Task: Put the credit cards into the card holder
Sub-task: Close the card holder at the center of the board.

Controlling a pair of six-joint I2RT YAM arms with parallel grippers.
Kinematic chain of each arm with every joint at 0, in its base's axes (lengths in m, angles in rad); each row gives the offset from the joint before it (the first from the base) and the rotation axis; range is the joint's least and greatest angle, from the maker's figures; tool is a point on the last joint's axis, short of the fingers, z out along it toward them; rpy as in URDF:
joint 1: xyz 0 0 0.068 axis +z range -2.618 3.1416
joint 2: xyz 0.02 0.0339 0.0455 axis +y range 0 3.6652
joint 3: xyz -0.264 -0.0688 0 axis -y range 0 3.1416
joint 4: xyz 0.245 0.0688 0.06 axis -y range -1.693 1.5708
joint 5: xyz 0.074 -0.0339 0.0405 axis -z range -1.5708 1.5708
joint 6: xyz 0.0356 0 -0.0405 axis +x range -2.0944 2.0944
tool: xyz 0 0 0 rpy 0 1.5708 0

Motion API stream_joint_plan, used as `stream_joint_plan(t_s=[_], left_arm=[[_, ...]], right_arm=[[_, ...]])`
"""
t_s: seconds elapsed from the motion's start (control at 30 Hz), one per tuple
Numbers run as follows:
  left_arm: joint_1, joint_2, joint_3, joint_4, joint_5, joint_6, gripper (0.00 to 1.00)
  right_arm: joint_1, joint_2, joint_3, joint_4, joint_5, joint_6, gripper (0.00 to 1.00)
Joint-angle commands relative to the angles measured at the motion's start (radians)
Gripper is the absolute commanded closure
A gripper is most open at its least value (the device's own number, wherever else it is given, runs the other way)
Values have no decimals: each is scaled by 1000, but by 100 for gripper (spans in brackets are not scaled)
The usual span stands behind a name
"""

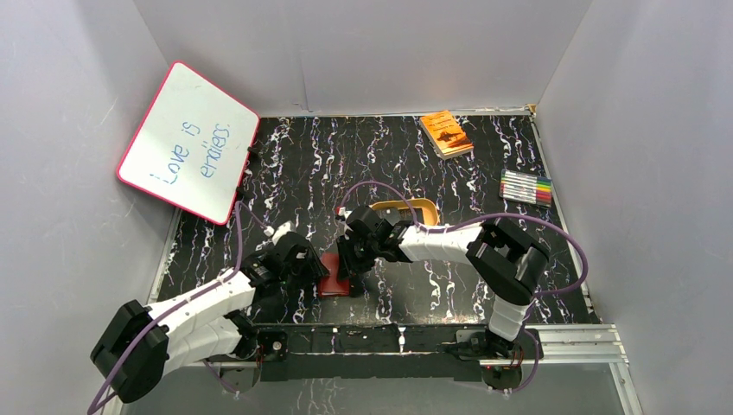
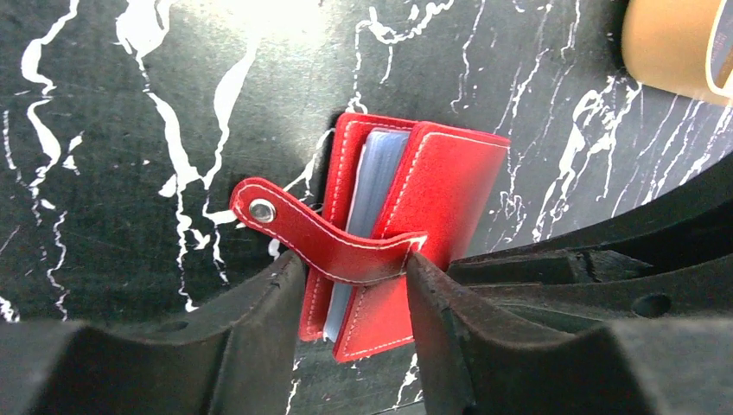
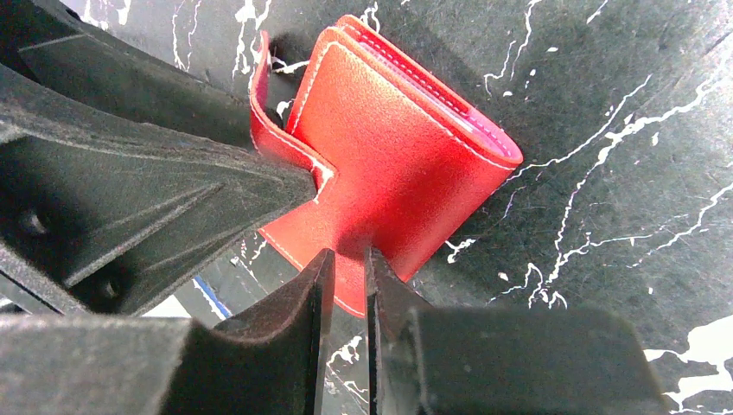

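Right gripper (image 3: pixel 347 264): jaws nearly closed, empty over the front cover of the card holder (image 3: pixel 389 147). Left gripper (image 2: pixel 354 264): about half open, closing around the end with the snap tab (image 2: pixel 302 229). The card holder lies near the gold tray (image 1: pixel 403 204), on the side toward the arm bases. Credit cards in the gold tray. Suggest peeling the cover open slowly while the left gripper steadies the body.

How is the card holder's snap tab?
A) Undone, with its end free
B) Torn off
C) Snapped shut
A: in the left wrist view the tab curls away from the card holder, and its stud is fastened to nothing.
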Motion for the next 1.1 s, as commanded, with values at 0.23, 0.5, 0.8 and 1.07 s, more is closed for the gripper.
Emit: stream_joint_plan(t_s=[0.23,0.5,0.8,1.07], left_arm=[[0,16,-35,25,20,27,87],[0,-16,-57,-13,4,11,100],[1,-84,-104,-67,-23,-39,100],[0,-129,-139,-133,-64,-120,100]], right_arm=[[8,-57,12,2,10,16,71],[2,-156,-88,36,104,94,65],[-52,-178,-255,266,7,283,48],[-59,-147,-293,378,-22,325,41]])
